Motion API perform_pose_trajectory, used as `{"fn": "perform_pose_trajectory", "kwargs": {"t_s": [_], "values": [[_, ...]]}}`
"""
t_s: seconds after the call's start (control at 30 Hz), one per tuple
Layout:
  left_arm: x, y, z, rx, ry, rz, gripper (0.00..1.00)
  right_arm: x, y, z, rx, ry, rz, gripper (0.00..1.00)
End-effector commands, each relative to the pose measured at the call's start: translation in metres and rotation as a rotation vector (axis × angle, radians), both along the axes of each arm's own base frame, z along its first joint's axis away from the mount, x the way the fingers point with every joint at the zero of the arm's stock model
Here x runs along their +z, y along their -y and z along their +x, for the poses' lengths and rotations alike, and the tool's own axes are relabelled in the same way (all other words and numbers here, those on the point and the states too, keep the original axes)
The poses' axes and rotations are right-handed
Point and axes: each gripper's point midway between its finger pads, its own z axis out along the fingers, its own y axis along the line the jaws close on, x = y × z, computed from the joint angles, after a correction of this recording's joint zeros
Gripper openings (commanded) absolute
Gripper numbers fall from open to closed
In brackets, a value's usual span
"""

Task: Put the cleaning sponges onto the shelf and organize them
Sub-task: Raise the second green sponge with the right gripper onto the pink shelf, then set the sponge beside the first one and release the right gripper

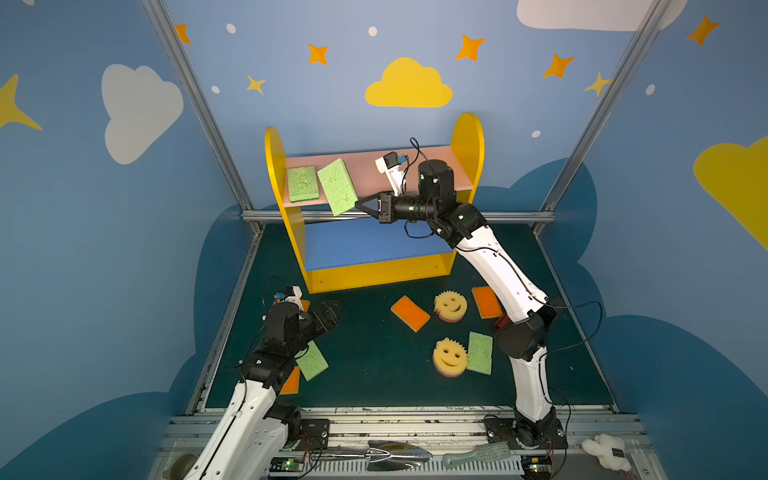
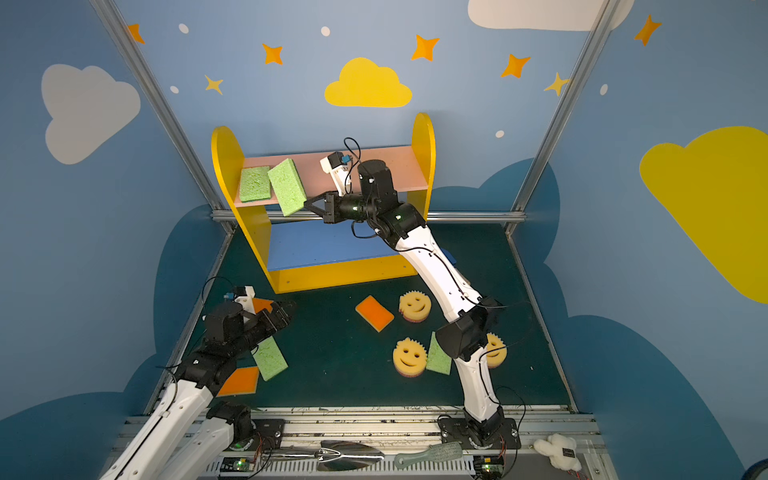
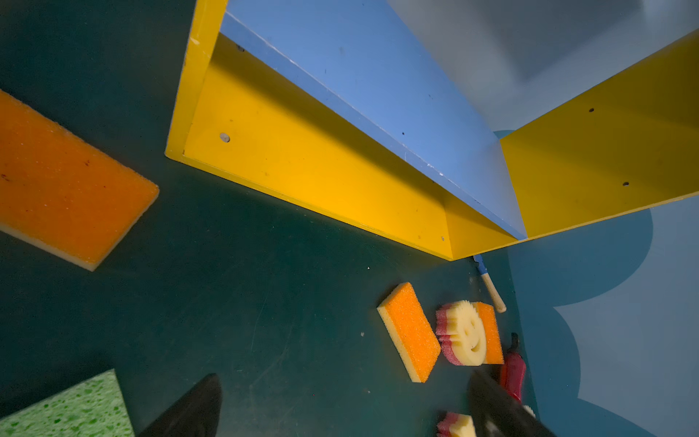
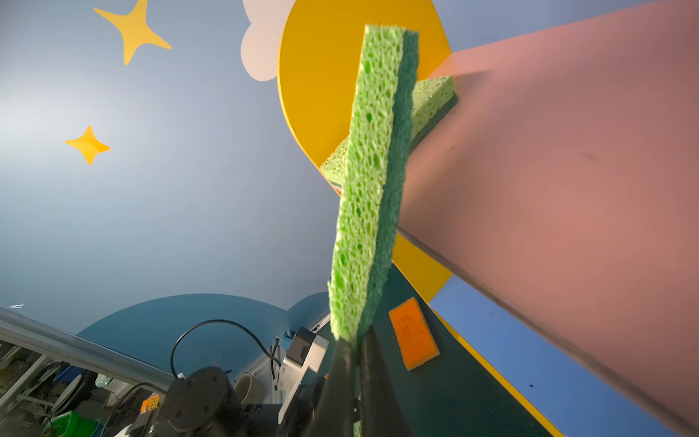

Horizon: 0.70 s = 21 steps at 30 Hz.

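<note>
Right arm was stretched way out to the shelf (image 1: 467, 137), wrist roughly level, right fingers (image 4: 340, 382) pinched shut on the end of a green sponge (image 1: 337, 187) that stuck out tilted past their tips, over the pink board (image 1: 365, 164), just beside a second green sponge (image 1: 302, 183) lying flat. Left arm was crouched low over the worktop (image 1: 374, 361), left fingers (image 3: 193, 406) wide open, empty, an orange sponge (image 3: 64, 181) ahead.

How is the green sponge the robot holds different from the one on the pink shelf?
The held sponge is gripped by the right end effector; the shelf sponge is free. The held sponge tilts, overhanging the front edge of the pink board; the shelf sponge lies flat on it. Both are light-green porous rectangles.
</note>
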Motion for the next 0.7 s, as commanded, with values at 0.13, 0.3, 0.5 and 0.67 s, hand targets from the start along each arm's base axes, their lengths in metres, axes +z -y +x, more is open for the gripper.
{"fn": "perform_pose_trajectory", "kwargs": {"t_s": [0.13,0.3,0.5,0.67], "values": [[-0.003,0.005,0.004,-0.026,0.006,0.02,0.99,0.017,-0.003,0.022,0.01,-0.001,0.096,0.0],[-0.005,0.006,0.004,-0.03,-0.001,0.025,0.99,0.013,-0.011,0.035,0.026,-0.044,0.146,0.0],[-0.007,0.008,0.003,-0.036,-0.006,0.031,0.99,0.011,-0.018,0.038,0.032,-0.049,0.167,0.0],[-0.009,0.008,0.002,-0.037,-0.009,0.037,0.99,0.01,-0.021,0.037,0.036,-0.048,0.17,0.0]]}}
